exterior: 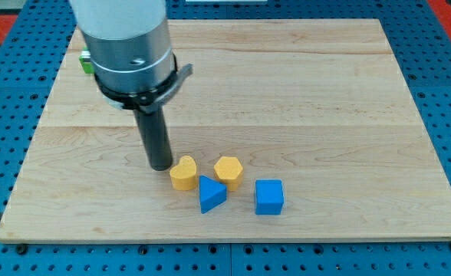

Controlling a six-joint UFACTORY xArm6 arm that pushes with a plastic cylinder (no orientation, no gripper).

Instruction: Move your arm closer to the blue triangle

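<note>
The blue triangle (211, 194) lies on the wooden board (325, 100) near the view's bottom centre. My tip (161, 165) rests on the board to the left of and a little above it. A yellow heart-shaped block (183, 173) sits between my tip and the triangle, close to the tip on its right. A yellow hexagon (228, 170) sits just above and right of the triangle. A blue cube (269, 197) lies to the triangle's right.
A green block (85, 61) shows partly at the board's upper left, mostly hidden behind the arm's grey body (130, 46). The board lies on a blue perforated table (440, 92).
</note>
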